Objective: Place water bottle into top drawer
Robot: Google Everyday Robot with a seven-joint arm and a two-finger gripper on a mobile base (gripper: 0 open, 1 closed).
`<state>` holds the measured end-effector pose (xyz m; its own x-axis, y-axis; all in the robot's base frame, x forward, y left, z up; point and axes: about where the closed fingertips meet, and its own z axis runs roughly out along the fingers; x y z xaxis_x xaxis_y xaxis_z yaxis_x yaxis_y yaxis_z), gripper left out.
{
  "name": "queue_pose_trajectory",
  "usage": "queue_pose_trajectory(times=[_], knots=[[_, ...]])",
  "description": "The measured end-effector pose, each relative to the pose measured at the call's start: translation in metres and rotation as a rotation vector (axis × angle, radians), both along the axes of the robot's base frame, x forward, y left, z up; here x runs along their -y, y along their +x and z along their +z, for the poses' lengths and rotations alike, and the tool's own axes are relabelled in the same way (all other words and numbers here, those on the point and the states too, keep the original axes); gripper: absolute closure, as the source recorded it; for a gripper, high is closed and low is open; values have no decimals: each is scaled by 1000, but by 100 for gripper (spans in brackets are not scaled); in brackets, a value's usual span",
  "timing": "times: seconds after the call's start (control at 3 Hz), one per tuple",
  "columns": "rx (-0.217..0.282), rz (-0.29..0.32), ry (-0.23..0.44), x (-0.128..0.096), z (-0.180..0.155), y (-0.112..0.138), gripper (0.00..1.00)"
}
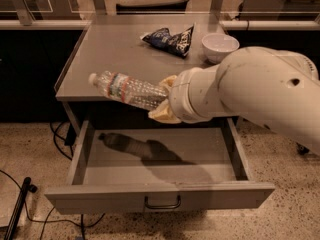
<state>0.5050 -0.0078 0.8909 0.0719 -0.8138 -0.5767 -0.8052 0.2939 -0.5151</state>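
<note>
**Bottle held over open drawer**

Claw [161, 99] at centre frame, clenched on the base end of the bottle [127, 87]. Bottle is nearly level, white cap pointing left, in the air above the drawer [100, 198], which stands pulled out across the lower frame. Bottle's shadow falls on the drawer floor. Counter [115, 44] behind carries a bag [169, 39] and a bowl [220, 46], upper right.

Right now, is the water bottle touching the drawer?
Apart. Camera view: the gripper holds the water bottle above the open top drawer; its shadow lies separate below.
</note>
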Motion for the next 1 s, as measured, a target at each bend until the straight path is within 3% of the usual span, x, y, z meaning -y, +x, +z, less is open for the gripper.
queue_pose_trajectory(times=[0.33,0.67,1.0], knots=[[-63,-30,-14,43,-40,-7,100],[-63,-30,-14,42,-40,-7,100],[-126,-28,8,52,-63,-9,100]])
